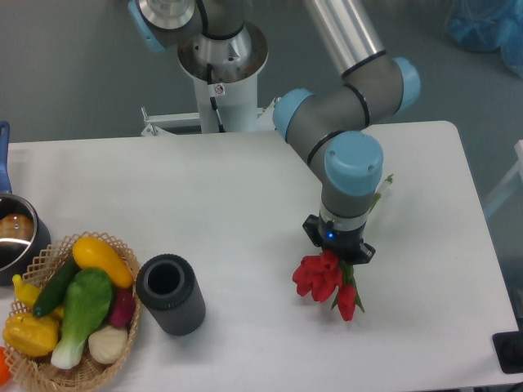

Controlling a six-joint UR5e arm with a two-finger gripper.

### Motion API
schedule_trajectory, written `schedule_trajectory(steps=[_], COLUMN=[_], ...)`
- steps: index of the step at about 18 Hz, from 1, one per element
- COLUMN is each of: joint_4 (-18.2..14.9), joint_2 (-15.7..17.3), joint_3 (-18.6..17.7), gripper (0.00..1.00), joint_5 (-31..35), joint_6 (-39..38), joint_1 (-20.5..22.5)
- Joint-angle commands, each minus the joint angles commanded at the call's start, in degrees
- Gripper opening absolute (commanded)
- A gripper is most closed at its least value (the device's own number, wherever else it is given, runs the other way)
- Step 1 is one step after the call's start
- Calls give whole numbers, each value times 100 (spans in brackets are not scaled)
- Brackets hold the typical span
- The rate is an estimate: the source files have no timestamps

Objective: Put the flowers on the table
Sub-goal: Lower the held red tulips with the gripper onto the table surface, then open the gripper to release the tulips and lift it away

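Observation:
The flowers [323, 279] are a small bunch of red blooms sticking out from under my gripper [339, 258], toward the table's front. Their green stem ends [382, 186] show on the far side of the wrist. The gripper points straight down over the right part of the white table [245, 196], and its black body hides the fingers. The bunch runs right beneath it, and the gripper appears shut on the stems. I cannot tell if the blooms touch the tabletop or hang clear of it.
A dark cylinder [171, 293] stands left of the flowers. A wicker basket [122, 343] of vegetables sits at the front left corner. A pot [15, 237] is at the left edge. The arm's base [221, 73] stands behind the table.

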Motion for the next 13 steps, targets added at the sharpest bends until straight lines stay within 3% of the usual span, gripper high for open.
schedule_trajectory(steps=[2, 3, 4, 6, 8, 13], joint_4=[132, 141, 141, 150, 159, 185], joint_2=[-36, -36, -36, -9, 35, 193], joint_3=[0, 0, 9, 9, 17, 9], gripper=[29, 35, 48, 63, 100, 100], joint_5=[-70, -97, -97, -97, -97, -88], joint_6=[-193, -220, -212, -212, -211, -168], joint_1=[-17, -18, -9, 0, 44, 202])
